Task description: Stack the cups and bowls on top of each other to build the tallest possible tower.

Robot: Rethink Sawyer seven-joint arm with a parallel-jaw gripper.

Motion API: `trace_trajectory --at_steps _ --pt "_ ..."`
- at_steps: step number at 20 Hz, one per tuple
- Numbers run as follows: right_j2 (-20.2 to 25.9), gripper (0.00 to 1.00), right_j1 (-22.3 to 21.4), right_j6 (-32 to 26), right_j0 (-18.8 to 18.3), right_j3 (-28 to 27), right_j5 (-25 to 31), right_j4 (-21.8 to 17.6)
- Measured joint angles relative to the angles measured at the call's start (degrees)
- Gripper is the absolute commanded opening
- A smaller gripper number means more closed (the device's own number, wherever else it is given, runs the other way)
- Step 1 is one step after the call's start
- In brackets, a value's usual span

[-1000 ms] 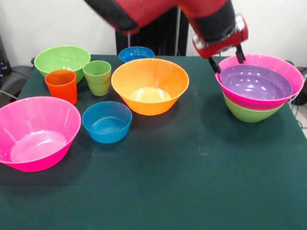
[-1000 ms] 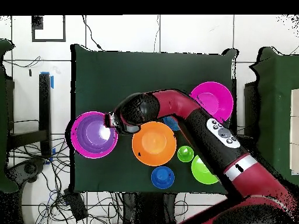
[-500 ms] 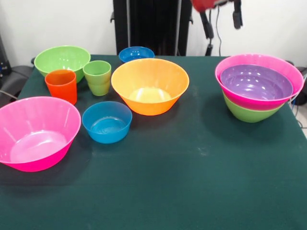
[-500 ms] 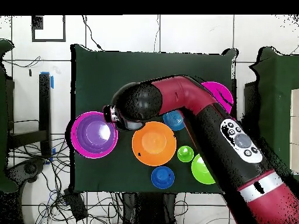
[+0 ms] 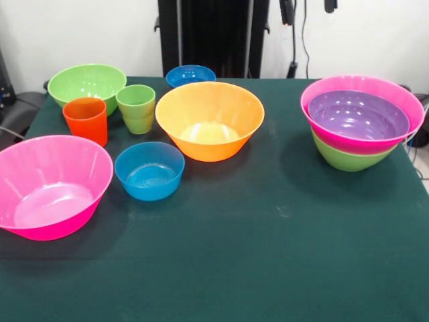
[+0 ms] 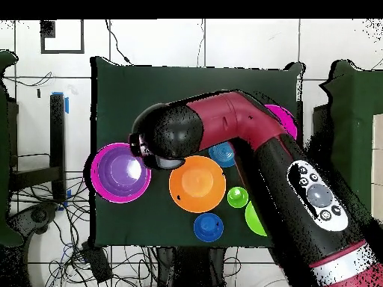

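The gripper [image 5: 309, 8] is hanging high above the desk [image 5: 268, 255], only its two dark fingertips [image 5: 287, 11] showing at the top edge of the front view; they are standing apart with nothing between them, so the jaws are spread and empty. From overhead, the red and black arm [image 6: 247, 142] is reaching across the desk, its bulky wrist sitting just beside the tower.

The tower [image 5: 362, 121] is standing at the right side of the front view: a green bowl [image 5: 348, 159] at the bottom, a big pink bowl [image 5: 402, 100] nested in it, and a shallow purple bowl [image 5: 357, 115] lying inside the pink one.

The remaining pieces are resting separately on the desk. A big orange bowl [image 5: 210, 119] is sitting near the middle, with a small blue bowl [image 5: 149, 170] just in front of it to the left and another small blue bowl [image 5: 190, 75] behind it. A light green cup [image 5: 136, 108] and an orange-red cup [image 5: 86, 119] are standing upright close together left of the orange bowl, the green one slightly farther back. A second green bowl [image 5: 86, 84] is sitting behind the cups at the far left corner. A second big pink bowl [image 5: 50, 184] is lying at the near left, flat on its base.
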Motion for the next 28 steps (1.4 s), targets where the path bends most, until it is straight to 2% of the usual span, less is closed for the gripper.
trace_trajectory --at_steps 1,13,18,28 --pt "0.0 0.0 -0.4 0.0 0.5 0.0 -0.2 -0.1" --pt "-0.9 0.0 -0.6 0.0 4.5 0.0 -4.1 -2.3" --pt "-3.5 0.0 -0.5 0.0 7.5 0.0 -10.3 -4.2" --pt "-11.7 0.0 1.7 0.0 14.1 0.0 -23.9 -8.5"
